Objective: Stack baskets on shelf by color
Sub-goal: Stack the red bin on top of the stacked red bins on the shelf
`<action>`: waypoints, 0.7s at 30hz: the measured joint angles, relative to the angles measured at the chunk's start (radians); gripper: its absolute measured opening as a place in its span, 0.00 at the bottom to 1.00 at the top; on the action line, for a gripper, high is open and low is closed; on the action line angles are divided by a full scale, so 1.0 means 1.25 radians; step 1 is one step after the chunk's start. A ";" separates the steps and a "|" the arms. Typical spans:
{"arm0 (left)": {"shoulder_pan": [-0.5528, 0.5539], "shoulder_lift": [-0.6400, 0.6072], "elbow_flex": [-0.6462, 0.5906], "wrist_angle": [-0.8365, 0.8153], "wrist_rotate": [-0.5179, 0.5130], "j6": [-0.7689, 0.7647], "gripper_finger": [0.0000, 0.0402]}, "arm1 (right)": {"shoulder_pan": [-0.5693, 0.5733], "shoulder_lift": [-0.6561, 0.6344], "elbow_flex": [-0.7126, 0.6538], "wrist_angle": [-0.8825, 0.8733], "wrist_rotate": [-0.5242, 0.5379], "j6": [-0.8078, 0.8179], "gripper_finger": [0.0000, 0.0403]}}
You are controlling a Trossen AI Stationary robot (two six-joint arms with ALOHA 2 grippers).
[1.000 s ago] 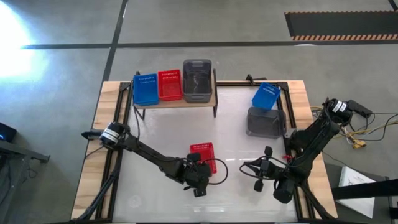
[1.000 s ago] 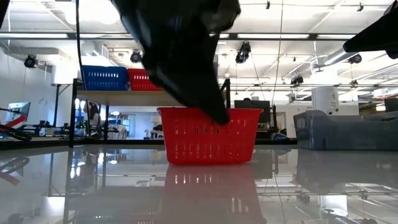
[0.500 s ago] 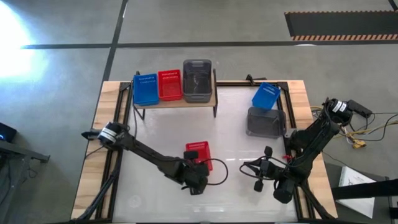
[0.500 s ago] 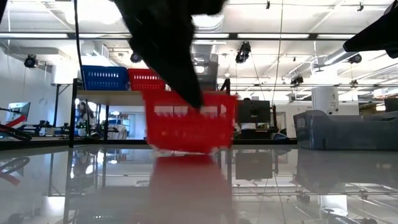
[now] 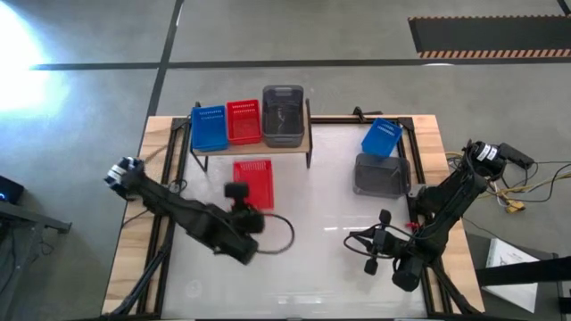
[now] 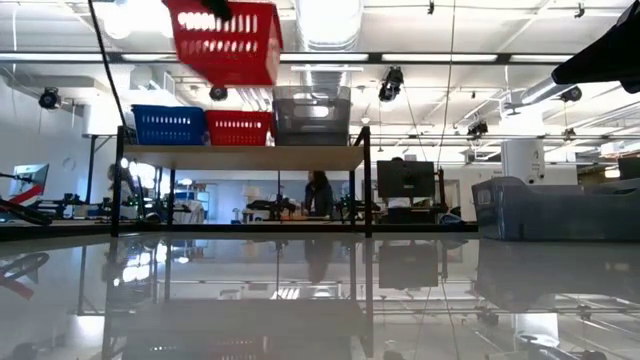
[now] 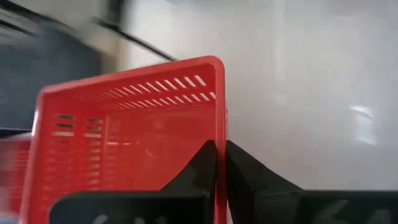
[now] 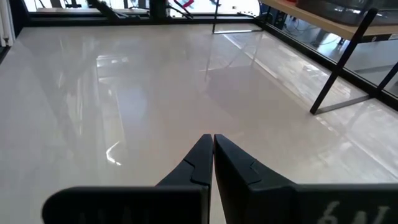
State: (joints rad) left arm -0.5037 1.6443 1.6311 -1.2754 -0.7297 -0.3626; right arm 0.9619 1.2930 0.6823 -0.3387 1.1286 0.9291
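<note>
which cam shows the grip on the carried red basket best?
Left wrist view: the left pincer is shut on the red basket wall, fingers on either side. High view shows the basket just before the shelf; low view shows it aloft; right wrist view misses it.

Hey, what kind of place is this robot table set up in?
Most likely a robotics lab or workshop hall. The low view shows a high ceiling with exposed ducts, workbenches with monitors behind the shelf, and the high view shows a bare concrete floor.

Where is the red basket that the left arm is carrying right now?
The red basket is held off the table by the left gripper, just in front of the shelf, below its red one in the high view.
</note>
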 joint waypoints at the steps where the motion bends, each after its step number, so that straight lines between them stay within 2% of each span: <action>1: 0.008 -0.024 -0.010 0.000 -0.038 0.023 0.00 | 0.000 0.000 0.000 0.000 0.000 0.000 0.02; 7: 0.115 -0.164 -0.061 0.008 -0.173 0.160 0.00 | 0.000 0.000 -0.002 0.000 0.000 0.002 0.02; 12: 0.287 -0.257 -0.141 0.026 -0.176 0.238 0.00 | 0.000 0.000 -0.002 0.000 0.001 0.003 0.02; 15: 0.399 -0.311 -0.212 0.110 -0.130 0.324 0.00 | 0.000 0.000 -0.002 0.001 0.001 0.003 0.02; 21: 0.559 -0.398 -0.362 0.444 0.094 0.555 0.00 | 0.000 0.000 -0.003 0.004 0.001 0.005 0.02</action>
State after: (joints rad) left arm 0.1956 1.1472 1.1782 -0.7208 -0.6128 0.3307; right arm 0.9615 1.2930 0.6785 -0.3336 1.1294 0.9348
